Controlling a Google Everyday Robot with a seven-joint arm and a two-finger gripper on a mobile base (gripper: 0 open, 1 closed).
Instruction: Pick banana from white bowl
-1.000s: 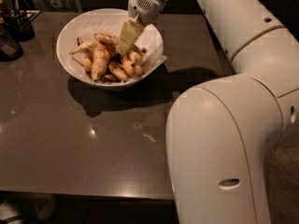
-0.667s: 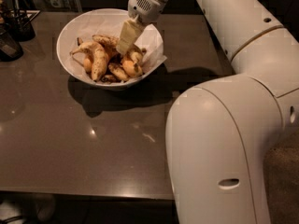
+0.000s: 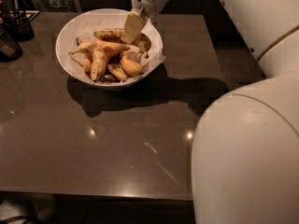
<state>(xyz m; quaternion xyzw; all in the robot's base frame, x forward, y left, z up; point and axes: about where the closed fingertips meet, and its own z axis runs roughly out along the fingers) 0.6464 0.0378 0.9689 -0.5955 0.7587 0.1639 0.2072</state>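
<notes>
The white bowl (image 3: pixel 64 35), lined with crinkled white paper, stands at the back of the dark table. It holds several small, spotted yellow bananas (image 3: pixel 99 62). One spotted banana (image 3: pixel 109 33) lies crosswise at the back of the pile. My gripper (image 3: pixel 131 30) reaches down from the top into the right side of the bowl. Its tan tip is right at the bananas by the crosswise one. I cannot see whether it holds one.
Dark containers (image 3: pixel 17 26) stand at the table's far left corner, with a dark object (image 3: pixel 7 46) in front of them. My white arm and body (image 3: pixel 247 157) fill the right side. The brown tabletop (image 3: pixel 117 139) stretches toward the front edge.
My gripper has risen slightly and shifted a little toward the back of the bowl. The bowl has not moved.
</notes>
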